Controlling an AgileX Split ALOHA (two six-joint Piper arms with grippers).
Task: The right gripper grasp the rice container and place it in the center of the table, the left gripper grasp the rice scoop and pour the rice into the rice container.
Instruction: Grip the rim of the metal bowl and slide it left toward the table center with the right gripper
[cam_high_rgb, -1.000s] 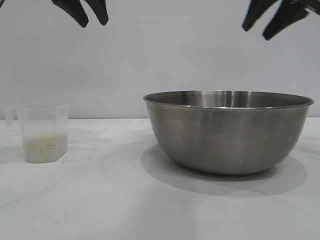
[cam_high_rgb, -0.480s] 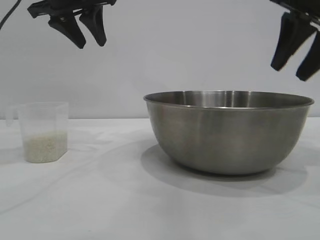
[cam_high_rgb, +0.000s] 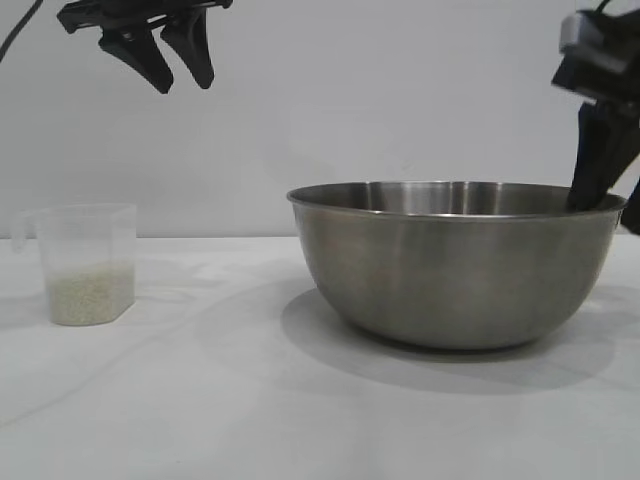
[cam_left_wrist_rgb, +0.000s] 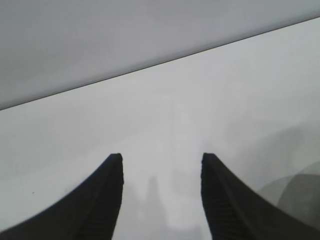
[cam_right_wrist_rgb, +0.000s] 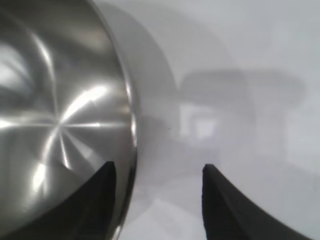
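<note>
The rice container (cam_high_rgb: 455, 265), a big steel bowl, stands on the white table (cam_high_rgb: 200, 400) right of centre. My right gripper (cam_high_rgb: 610, 205) is down at its right rim, open, with one finger (cam_high_rgb: 595, 150) inside the bowl and the other outside. In the right wrist view the rim (cam_right_wrist_rgb: 131, 125) runs just beside one finger of the gripper (cam_right_wrist_rgb: 159, 167), and a wide gap separates it from the other. The rice scoop (cam_high_rgb: 88, 262), a clear cup, stands at the left with rice (cam_high_rgb: 90, 295) in its bottom. My left gripper (cam_high_rgb: 184, 86) hangs open high above it.
A plain pale wall closes off the back. In the left wrist view the gripper (cam_left_wrist_rgb: 161, 157) looks down on bare white table (cam_left_wrist_rgb: 175, 110) with its far edge running across.
The right gripper has come down from the top right corner to straddle the bowl's right rim. The left gripper dropped slightly into view, then held still. Bowl and scoop have not moved.
</note>
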